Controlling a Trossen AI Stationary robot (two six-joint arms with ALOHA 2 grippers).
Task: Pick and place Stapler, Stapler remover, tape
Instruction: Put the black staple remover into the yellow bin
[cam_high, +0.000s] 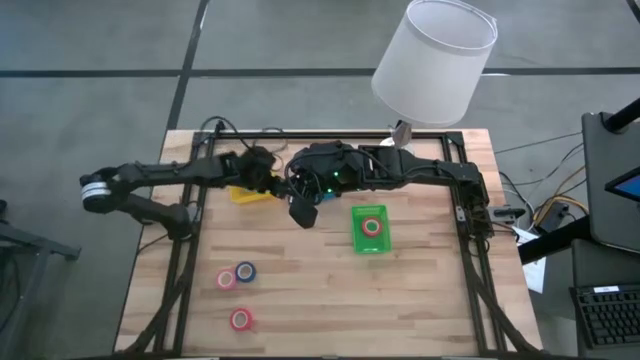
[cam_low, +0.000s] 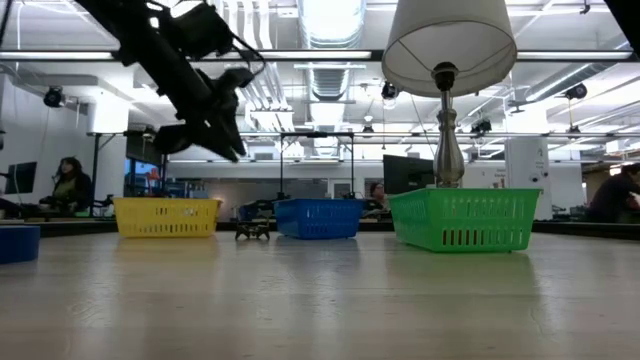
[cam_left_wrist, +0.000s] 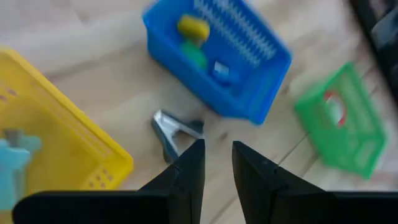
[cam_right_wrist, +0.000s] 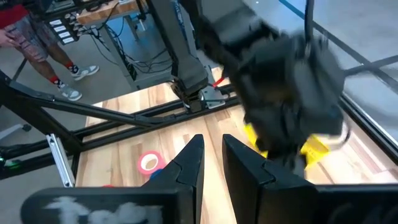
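Note:
A silver staple remover (cam_left_wrist: 174, 134) lies on the table between the yellow tray (cam_left_wrist: 68, 137) and the blue tray (cam_left_wrist: 249, 81); it also shows in the low view (cam_low: 252, 232). My left gripper (cam_left_wrist: 217, 152) hovers above it, open a little, with nothing between its fingers. A blurred pale blue thing (cam_left_wrist: 13, 152) lies in the yellow tray; whether it is the stapler I cannot tell. One red tape roll (cam_high: 372, 226) sits in the green tray (cam_high: 371, 245). Pink (cam_high: 226, 279), blue (cam_high: 245, 271) and red (cam_high: 240, 319) rolls lie flat on the table. My right gripper (cam_right_wrist: 212, 146) waits high, its fingers narrowly apart and empty.
The blue tray holds yellow (cam_left_wrist: 193, 26) and green (cam_left_wrist: 194, 56) things. A lamp with a white shade (cam_high: 435, 58) stands at the table's far edge behind the green tray. Both arms cross over the trays in the high view. Bare wood lies at the near right (cam_high: 420, 300).

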